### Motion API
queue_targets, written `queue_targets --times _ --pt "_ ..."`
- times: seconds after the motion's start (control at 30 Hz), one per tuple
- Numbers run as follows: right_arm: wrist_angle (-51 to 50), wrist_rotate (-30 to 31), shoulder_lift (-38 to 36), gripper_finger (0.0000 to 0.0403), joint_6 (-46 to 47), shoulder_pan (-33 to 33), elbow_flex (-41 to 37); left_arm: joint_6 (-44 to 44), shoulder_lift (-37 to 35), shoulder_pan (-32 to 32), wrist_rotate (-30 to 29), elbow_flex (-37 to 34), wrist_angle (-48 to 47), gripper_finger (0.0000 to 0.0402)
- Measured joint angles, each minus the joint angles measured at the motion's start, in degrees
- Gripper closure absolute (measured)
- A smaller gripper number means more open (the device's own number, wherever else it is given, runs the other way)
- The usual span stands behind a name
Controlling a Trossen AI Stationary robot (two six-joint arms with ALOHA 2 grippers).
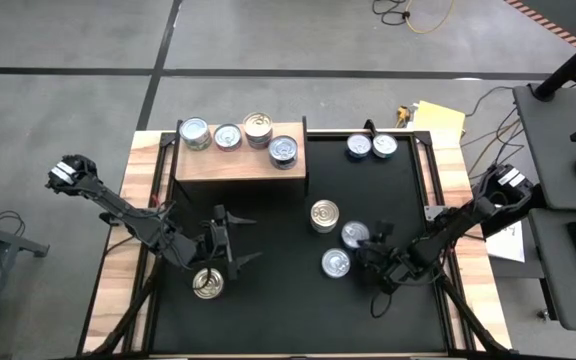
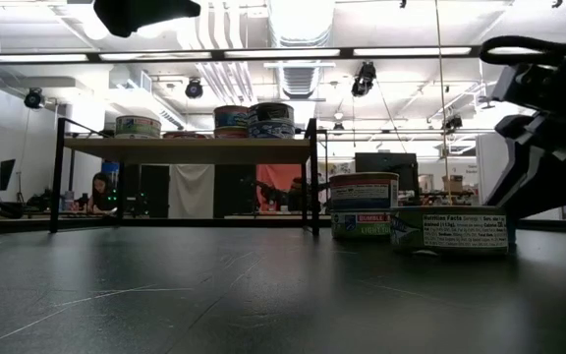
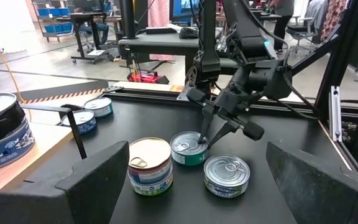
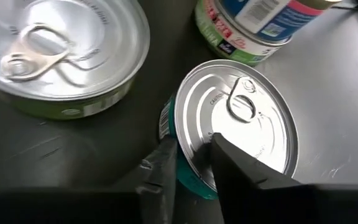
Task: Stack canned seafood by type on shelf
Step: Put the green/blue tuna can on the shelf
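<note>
The wooden shelf (image 1: pixel 240 165) stands at the far left and carries several tins (image 1: pixel 258 128) on its top. A gold-topped stack of two tins (image 1: pixel 324 215) stands mid-table. Beside it are a teal-walled silver-topped tin (image 4: pixel 235 124) and a green-labelled silver tin (image 1: pixel 336 263). My right gripper (image 1: pixel 372 250) is shut on the teal tin. My left gripper (image 1: pixel 236 240) hovers open at the near left. A gold-topped tin (image 1: pixel 207 284) sits on the table just near of it. Two blue tins (image 1: pixel 371 146) sit at the far right. My right gripper pinches the teal tin's rim (image 4: pixel 188 155) on the side facing the gripper. One finger (image 4: pixel 161 168) is outside on the wall and the other (image 4: pixel 241 168) lies on the lid. The fingers slant down from the table's right. The tin sits on the table (image 3: pixel 188 152).
The green-labelled tin (image 3: pixel 227 176) and the stack (image 3: pixel 150 165) stand close on either side of the held tin. The shelf's black end posts (image 2: pixel 312 177) rise beside its top. Bare black table (image 1: pixel 298 310) lies toward the near edge.
</note>
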Motion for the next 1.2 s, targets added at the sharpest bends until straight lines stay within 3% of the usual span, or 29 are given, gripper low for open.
queue_targets --times 0.27,0.8,1.2 --pt "-2.71 -5.81 -0.02 0.0389 -0.44 0.12 3.27 0.0 0.87 0.0 -0.74 0.0 -0.04 0.0039" --pt "-2.86 -23.1 0.09 0.0394 6.01 1.05 9.15 -0.13 1.15 0.0 -0.9 0.0 -0.02 0.0039" --pt "-8.21 -21.85 -0.13 0.0394 10.54 2.1 12.84 -0.43 1.15 0.01 -0.86 0.0 -0.04 0.0039"
